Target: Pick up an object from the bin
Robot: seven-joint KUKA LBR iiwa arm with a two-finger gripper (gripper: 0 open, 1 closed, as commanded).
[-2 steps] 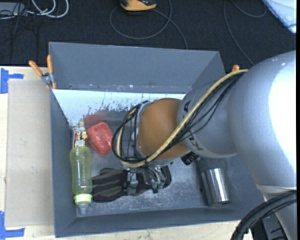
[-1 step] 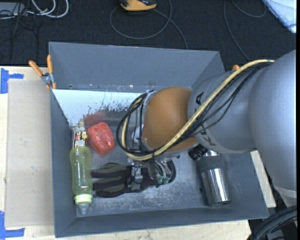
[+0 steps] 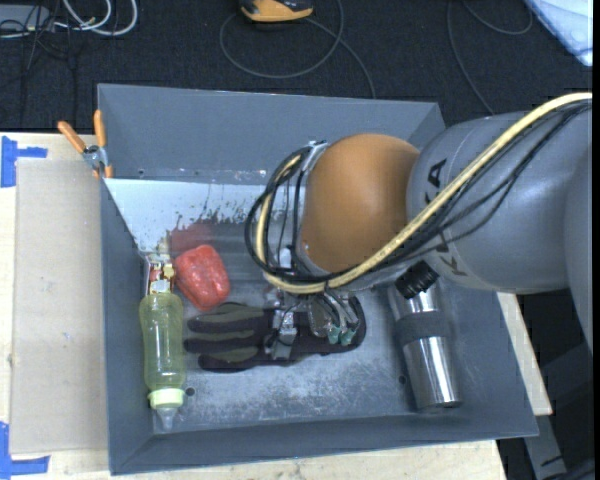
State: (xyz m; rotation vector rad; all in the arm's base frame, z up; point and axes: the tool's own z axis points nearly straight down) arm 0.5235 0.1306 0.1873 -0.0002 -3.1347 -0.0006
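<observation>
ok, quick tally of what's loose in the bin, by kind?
clear yellowish bottle: 1
black glove: 1
red lumpy thing: 1
silver metal flask: 1
small red, white and gold packet: 1
total: 5

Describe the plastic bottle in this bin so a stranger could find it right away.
In the grey metal bin, look along its left-hand wall. The bottle lies lengthwise there, white cap toward the near edge. It alone is see-through, tinted yellow-green; the red lump at its far end and the black glove beside it are opaque.
</observation>
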